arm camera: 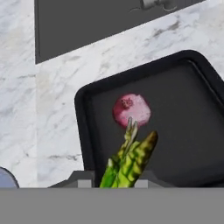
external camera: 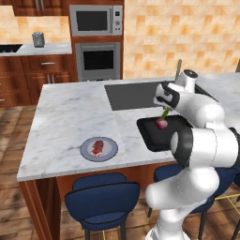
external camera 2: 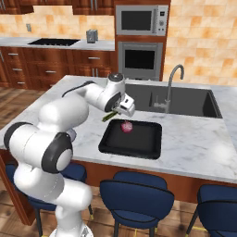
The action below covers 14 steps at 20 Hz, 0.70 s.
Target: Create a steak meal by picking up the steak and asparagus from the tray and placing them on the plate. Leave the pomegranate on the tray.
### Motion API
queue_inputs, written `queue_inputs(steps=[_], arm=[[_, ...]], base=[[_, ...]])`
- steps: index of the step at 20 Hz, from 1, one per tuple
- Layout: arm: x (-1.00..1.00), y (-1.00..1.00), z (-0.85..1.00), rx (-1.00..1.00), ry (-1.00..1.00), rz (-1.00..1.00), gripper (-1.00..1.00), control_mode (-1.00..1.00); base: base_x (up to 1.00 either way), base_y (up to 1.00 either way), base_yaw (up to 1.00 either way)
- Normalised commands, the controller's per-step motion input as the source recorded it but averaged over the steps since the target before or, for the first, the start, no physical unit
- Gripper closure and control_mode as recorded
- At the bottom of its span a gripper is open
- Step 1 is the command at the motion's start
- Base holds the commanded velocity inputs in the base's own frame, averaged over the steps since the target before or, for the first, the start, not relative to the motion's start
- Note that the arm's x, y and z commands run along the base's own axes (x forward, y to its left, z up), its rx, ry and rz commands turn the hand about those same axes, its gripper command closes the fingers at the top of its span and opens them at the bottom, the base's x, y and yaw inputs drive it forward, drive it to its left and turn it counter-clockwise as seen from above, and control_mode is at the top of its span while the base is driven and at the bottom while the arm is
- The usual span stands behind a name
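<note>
The steak (external camera: 97, 147) lies on the grey-blue plate (external camera: 108, 152) near the island's front left. To the right sits the black tray (external camera: 152, 139), and the pomegranate (external camera: 161, 123) rests on it at the back. My gripper (external camera: 164, 108) hangs above the tray's back edge, shut on the asparagus (external camera: 165, 113), which points down toward the fruit. In the hand view the asparagus (arm camera: 131, 159) sticks out from between my fingers, lifted over the tray (arm camera: 192, 131), just short of the pomegranate (arm camera: 131, 109). A sliver of the plate (arm camera: 6, 179) peeks in at the lower left.
A dark sink basin (external camera: 133, 93) is sunk into the counter right behind the tray, with a tall faucet (external camera 2: 173, 78) at its rim. Blue stools (external camera: 101, 199) stand under the island's front edge. Bare marble (external camera: 70, 112) stretches between tray and plate.
</note>
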Motion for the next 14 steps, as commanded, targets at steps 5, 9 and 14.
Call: queue_inputs(steps=[5, 9, 14], arm=[[-0.03, 1.0, 0.08, -0.17, 0.03, 0.34, 1.0, -1.0], [0.0, 1.0, -0.01, -0.17, 0.14, 0.31, 1.0, -1.0], [0.0, 0.87, -0.13, -0.13, 0.14, 0.21, 1.0, -1.0]], base=[[0.0, 0.0, 0.0], [0.0, 0.0, 0.0], [0.0, 0.0, 0.0]])
